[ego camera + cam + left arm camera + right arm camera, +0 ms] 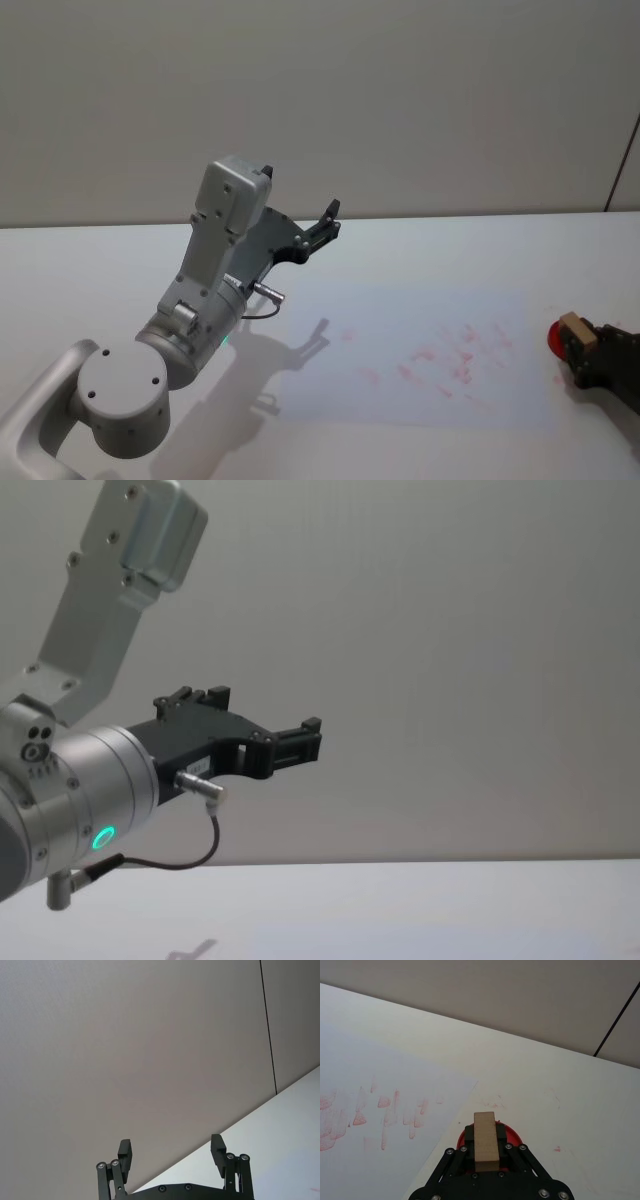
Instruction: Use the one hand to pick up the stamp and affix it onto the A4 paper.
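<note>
The stamp (573, 328), a light-brown wooden block, sits between the fingers of my right gripper (580, 346) at the table's right edge. In the right wrist view the gripper (485, 1147) is shut on the stamp (484, 1127), which rests over a round red ink pad (514, 1136). The A4 paper (430, 350) lies flat to the left of the pad and carries several red stamp marks (385, 1110). My left gripper (326, 221) is raised high above the table's left side and stands open (171, 1152) with nothing in it.
The red ink pad (553, 339) lies just off the paper's right edge. The raised left arm (120, 770) with its green light hangs over the table's left. A plain wall stands behind the white table (450, 250).
</note>
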You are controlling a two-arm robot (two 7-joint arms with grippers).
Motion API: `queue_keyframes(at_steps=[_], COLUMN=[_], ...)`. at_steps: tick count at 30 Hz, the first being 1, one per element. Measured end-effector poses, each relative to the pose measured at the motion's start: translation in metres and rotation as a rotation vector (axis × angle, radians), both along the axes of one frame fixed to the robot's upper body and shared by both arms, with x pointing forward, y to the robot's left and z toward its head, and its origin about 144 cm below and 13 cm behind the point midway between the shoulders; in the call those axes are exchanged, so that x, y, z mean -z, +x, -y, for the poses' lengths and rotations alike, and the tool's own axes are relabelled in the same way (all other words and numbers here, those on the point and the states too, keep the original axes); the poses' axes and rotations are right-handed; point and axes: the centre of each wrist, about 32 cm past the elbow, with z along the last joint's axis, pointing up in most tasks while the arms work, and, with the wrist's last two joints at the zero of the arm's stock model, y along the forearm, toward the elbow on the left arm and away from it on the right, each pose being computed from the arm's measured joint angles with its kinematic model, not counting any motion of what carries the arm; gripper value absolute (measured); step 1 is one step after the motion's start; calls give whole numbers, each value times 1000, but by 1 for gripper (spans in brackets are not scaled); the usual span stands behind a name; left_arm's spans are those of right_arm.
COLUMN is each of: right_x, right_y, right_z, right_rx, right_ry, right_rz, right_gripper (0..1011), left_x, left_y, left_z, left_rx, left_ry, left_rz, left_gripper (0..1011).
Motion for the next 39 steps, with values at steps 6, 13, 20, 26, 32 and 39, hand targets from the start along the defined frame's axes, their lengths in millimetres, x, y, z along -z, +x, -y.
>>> queue_keyframes(at_steps=[6, 13, 20, 26, 32, 39], right_x=[1, 2, 3, 4, 1, -9], right_y=[0, -1, -1, -1, 2, 8], right_z=[2, 3, 4, 4, 1, -9], right_rx=[-7, -10, -9, -7, -11, -31], right_ry=[-6, -11, -14, -13, -6, 31], right_rz=[-3, -9, -13, -13, 9, 53], right_gripper=[220, 221, 221, 220, 220, 221], left_x=[0, 0, 0, 0, 0, 0], left_y=[0, 0, 0, 0, 0, 0], left_z=[0, 0, 0, 0, 0, 0], left_rx=[0, 0, 0, 0, 0, 0], left_ry=[0, 0, 0, 0, 0, 0], left_rz=[0, 0, 0, 0, 0, 0], left_gripper=[1001, 1001, 1001, 1001, 1001, 1001])
